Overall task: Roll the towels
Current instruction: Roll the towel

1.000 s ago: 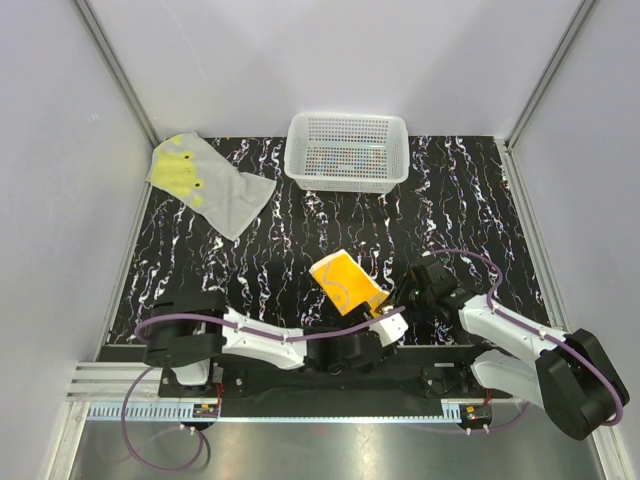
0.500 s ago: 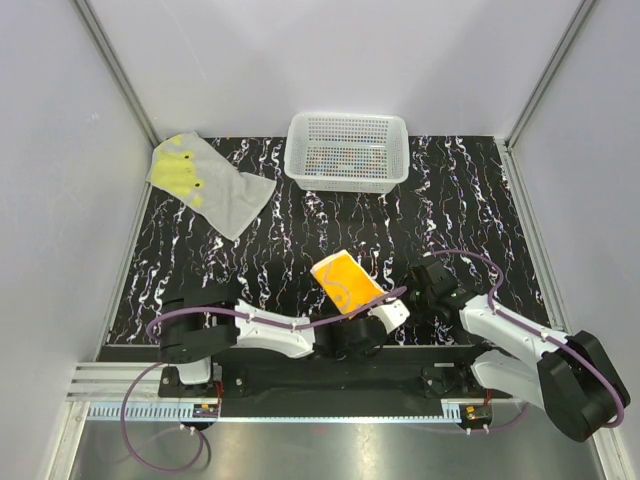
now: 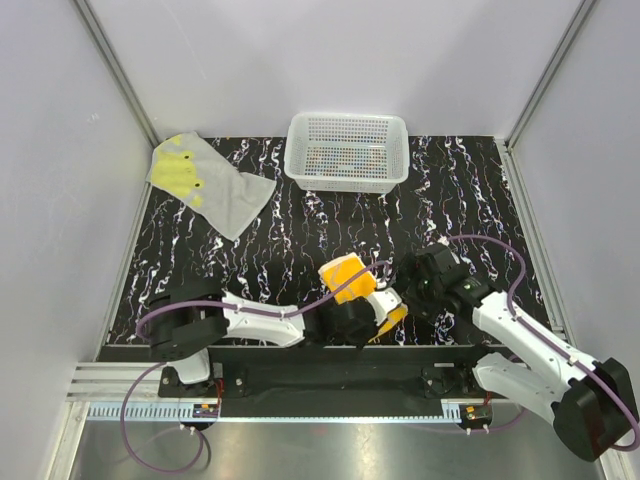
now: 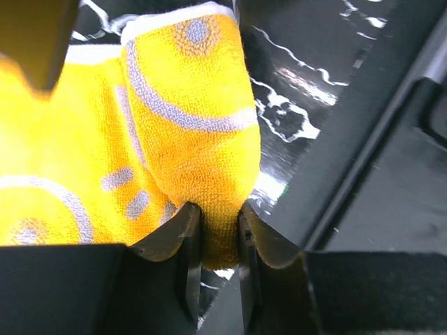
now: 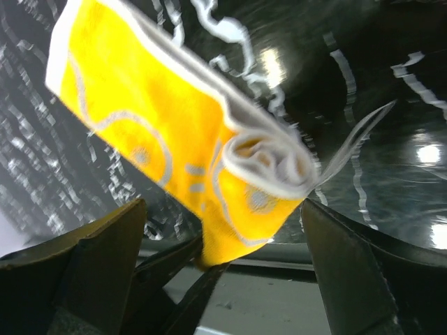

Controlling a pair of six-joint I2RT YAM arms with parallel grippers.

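Note:
The orange towel (image 3: pixel 347 277) is partly rolled near the table's front middle; its coiled white-edged end (image 5: pixel 269 162) shows in the right wrist view. My left gripper (image 3: pixel 372 306) is shut on the roll's lower fold (image 4: pixel 220 234), its jaws pinching the cloth from both sides. My right gripper (image 3: pixel 418 291) stands wide open just right of the roll, with the roll's end between its fingers (image 5: pixel 105 244) and touching neither. The grey towel (image 3: pixel 208 184) with yellow-green blotches lies flat at the back left, far from both grippers.
A white perforated basket (image 3: pixel 347 172) stands at the back middle of the black marbled table (image 3: pixel 470 190). The black rail (image 3: pixel 330 375) at the near edge sits right below the left gripper. Grey walls close in the left and right sides.
My left gripper has closed on the orange towel's fold. My right gripper has opened wide and let go. The roll has turned, and a bit now hangs right of the left gripper.

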